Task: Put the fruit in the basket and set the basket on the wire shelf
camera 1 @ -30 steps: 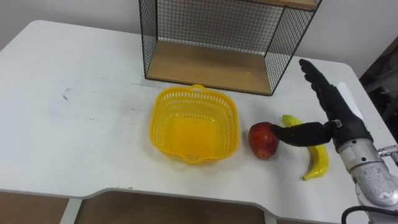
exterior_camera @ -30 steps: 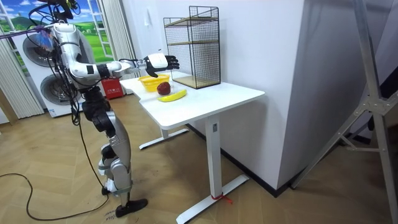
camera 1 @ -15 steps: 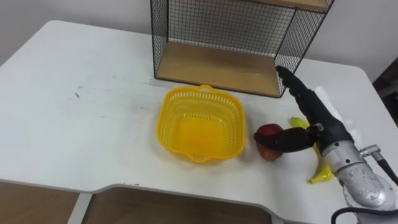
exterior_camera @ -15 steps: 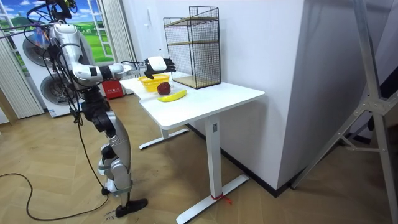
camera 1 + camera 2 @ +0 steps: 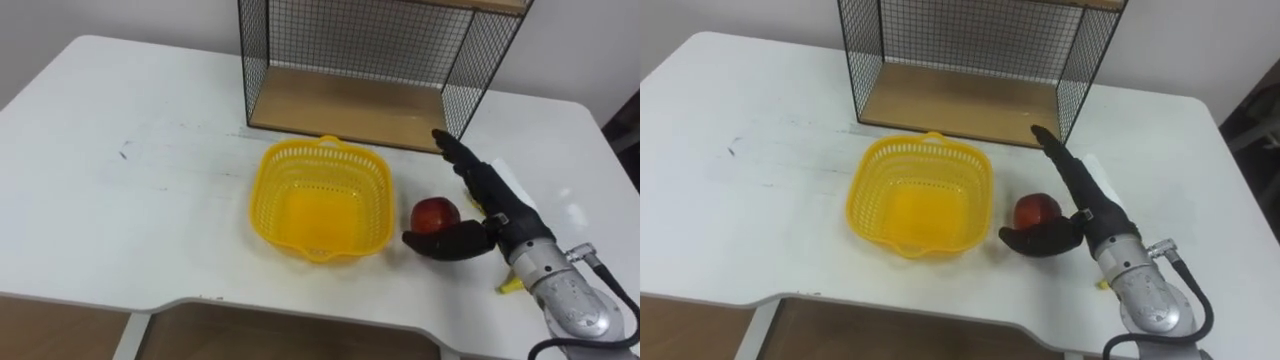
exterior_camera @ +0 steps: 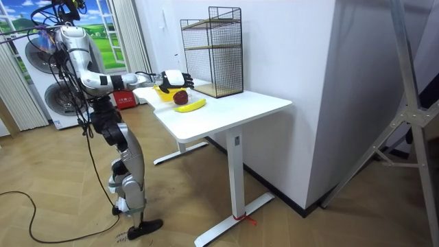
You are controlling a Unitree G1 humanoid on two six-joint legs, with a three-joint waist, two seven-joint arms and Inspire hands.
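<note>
Shifting down and toward frame left since a second ago, bringing the right hand (image 5: 506,224) from beside the apple (image 5: 434,212) to a bracket around it at the centre right of the eye views. Keeping the fingers long and nearly straight along the apple's far right side, hooking the thumb round its near edge, gripping nothing firmly as yet, possibly just touching the skin, though hard to say from this angle. Setting up, by the look of it, for a pinch and a short carry leftward into the yellow basket (image 5: 318,150), sitting empty at frame centre on the white table (image 5: 120,200), just below the wire shelf (image 5: 345,105) at the top and so lying handy for the later lift. Covering most of the banana (image 5: 507,286) with the wrist, leaving only a yellow tip at the lower right. Losing the shelf's upper tiers past the top edge.
</note>
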